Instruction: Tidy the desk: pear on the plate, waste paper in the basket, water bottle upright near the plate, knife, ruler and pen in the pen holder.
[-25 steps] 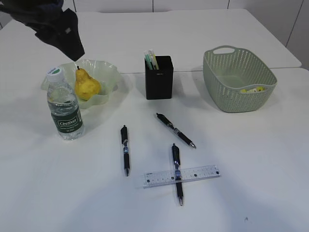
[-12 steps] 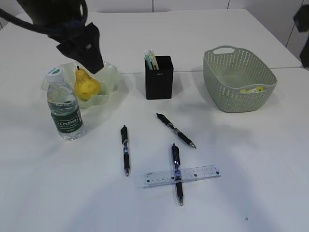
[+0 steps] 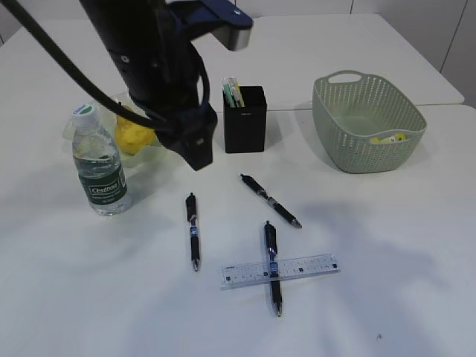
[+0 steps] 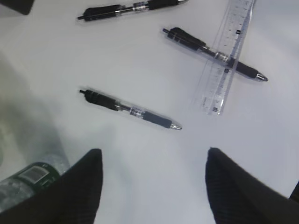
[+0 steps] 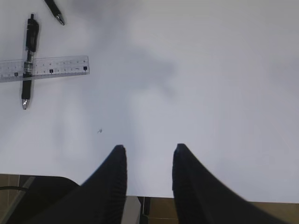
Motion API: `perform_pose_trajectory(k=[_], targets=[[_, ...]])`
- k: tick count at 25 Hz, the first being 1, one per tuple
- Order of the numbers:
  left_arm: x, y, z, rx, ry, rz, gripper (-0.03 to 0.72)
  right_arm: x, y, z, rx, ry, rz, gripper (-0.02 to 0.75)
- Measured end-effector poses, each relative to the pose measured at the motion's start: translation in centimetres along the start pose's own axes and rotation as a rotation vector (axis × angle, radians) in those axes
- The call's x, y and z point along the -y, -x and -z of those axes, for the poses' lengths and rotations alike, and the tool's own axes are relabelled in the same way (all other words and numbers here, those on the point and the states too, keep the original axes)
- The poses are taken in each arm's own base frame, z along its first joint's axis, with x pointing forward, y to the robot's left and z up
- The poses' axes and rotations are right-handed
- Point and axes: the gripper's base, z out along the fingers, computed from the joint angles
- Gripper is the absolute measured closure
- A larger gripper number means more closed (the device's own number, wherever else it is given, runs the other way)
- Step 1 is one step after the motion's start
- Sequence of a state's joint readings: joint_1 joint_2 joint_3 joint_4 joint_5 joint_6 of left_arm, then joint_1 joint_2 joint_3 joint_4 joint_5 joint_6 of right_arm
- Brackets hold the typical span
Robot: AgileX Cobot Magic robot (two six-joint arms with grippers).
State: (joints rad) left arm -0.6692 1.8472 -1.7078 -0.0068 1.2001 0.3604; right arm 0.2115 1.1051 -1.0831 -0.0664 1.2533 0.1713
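Since the earlier frame the left arm has swung from the far-left corner of the bench toward the middle, and the right arm has moved too; no object is seen displaced. Left hand is held wide and empty, poised above the bare bench, with the water bottle at its side. Right hand is seen partly spread, empty, over the near-right edge.

Pear is seen on the plate at the far left, both partly hidden by the arm. Water bottle is upright, just in front of the plate. Waste paper lies inside the basket at the far right. Pen holder is placed mid-bench toward the far edge, with light green and white items standing in it.

Three pens remain on the bench: left pen, middle pen, and near pen toward the near edge. Ruler is laid across the near pen, touching it. Knife cannot be told.
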Motion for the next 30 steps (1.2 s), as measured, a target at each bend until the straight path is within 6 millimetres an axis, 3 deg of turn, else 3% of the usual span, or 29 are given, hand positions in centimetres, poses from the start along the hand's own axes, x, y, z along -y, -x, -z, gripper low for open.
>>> perform_pose_trajectory(k=[8,17,20,30], targets=[[3.7,2.3,-5.1,-0.030,-0.044,-0.161,0.176,0.1,-1.9,0.3,0.008,0.025,-0.008,0.457],[6.7,3.8,-9.7,-0.017,-0.063,-0.269,0.125,0.1,-2.3,-0.1,-0.007,0.029,-0.010,0.458],[7.4,4.0,-10.6,-0.015,-0.067,-0.288,0.123,0.1,-2.3,-0.1,-0.007,0.029,-0.012,0.457],[8.1,4.6,-10.7,0.051,-0.089,-0.269,0.143,0.1,-2.3,-0.1,-0.007,0.029,-0.012,0.458]])
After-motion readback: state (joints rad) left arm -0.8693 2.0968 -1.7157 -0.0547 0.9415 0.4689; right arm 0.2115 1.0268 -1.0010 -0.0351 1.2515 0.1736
